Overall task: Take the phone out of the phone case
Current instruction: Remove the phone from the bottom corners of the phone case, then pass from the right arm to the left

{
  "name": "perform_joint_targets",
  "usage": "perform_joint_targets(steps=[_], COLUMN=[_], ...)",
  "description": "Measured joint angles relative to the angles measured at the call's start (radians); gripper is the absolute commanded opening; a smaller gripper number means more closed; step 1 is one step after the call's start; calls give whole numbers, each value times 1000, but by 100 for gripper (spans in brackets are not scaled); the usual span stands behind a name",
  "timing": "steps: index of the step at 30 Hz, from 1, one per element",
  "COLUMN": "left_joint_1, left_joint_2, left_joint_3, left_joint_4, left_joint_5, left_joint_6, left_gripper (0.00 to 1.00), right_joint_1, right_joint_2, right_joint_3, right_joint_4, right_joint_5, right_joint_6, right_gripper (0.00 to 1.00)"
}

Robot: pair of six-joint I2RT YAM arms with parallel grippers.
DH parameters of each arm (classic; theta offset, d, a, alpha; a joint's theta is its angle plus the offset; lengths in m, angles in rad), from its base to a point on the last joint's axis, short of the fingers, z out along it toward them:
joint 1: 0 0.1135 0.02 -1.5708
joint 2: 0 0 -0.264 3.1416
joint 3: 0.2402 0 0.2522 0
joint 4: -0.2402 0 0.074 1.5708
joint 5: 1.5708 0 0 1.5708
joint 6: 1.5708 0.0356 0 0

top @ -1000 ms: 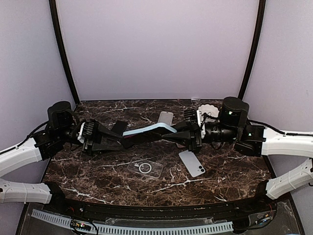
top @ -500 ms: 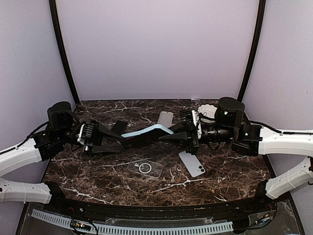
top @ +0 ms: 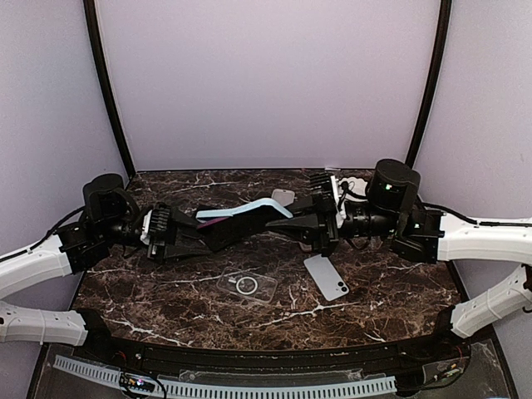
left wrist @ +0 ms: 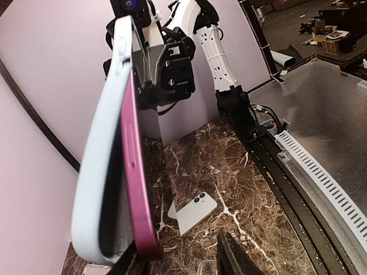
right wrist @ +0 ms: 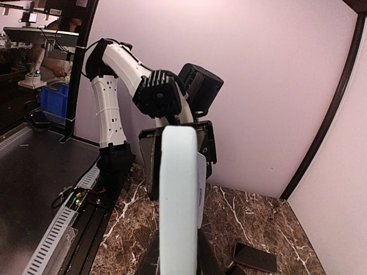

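**Cased phone held in the air between two arms**

At the left, the left end effector point(top: 199, 231) reaches toward the middle of the bench point(top: 150, 287). In the left wrist view, the near end of the phone point(left wrist: 136, 172) sits between its fingers, with a clear gap to the finger point(left wrist: 229, 259) on the right. Whether it pinches anything, I cannot tell.

The phone is magenta and lies inside a pale blue phone case point(top: 249, 208). Both are held above the bench, slanting up toward the right. In the left wrist view the case bows away from the phone along its near part, leaving a dark slit between them.

Below them a clear case point(top: 247, 285) with a ring mark lies flat on the marble. Just to its right lies a white phone point(top: 326, 277), camera side up.

At the right, the right end effector point(top: 293, 223) is clamped tight on the far end of the phone case. A small grey slab point(top: 283, 196) lies on the bench behind the case.
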Motion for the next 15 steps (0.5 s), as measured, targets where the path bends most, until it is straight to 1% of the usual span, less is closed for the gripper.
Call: perform_joint_targets(steps=[7,15], left_joint_1=[0,0], left_joint_2=[7,-24], left_joint_3=[0,-3], left_joint_4=[-8,14], left_joint_5=[-39,4], left_joint_6=[-1,-38], left_gripper=[42,41], right_joint_1=[7,24], right_joint_2=[0,5], right_joint_3=[15,16], right_joint_4=[59,86], right_joint_5=[-14,-2], right_joint_6=[3,-2], right_gripper=[0,0])
